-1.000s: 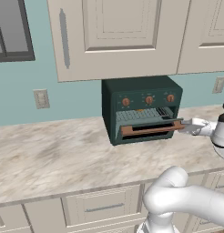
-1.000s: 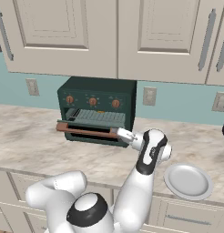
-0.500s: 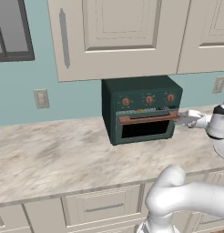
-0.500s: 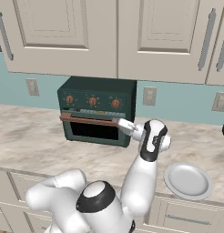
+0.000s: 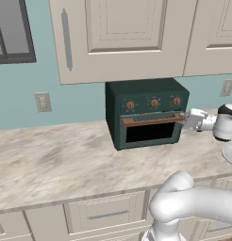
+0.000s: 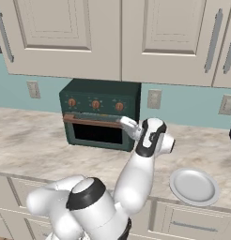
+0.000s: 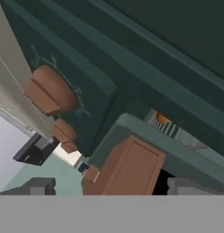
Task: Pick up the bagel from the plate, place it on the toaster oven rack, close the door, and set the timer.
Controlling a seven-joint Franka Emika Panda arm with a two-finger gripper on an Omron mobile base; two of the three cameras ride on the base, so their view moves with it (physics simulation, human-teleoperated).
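Gripper (image 5: pixel 187 121) with jaws spread wide, empty, at the right end of the door (image 5: pixel 151 129), handle bar (image 7: pixel 125 170) just ahead between the fingertips. Door nearly shut; a gap shows rack wires (image 7: pixel 170 128) and a golden bit, likely the bagel (image 7: pixel 162 119). Timer (image 5: pixel 177 100), rightmost of 3 knobs, just above the gripper: small, rigid, probably smooth, so pinch across its raised ridge.

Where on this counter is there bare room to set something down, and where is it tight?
Free: the marble counter left of the toaster oven, and the strip between the oven and the plate. Crowded: at the door handle's right end, where the open gripper sits.
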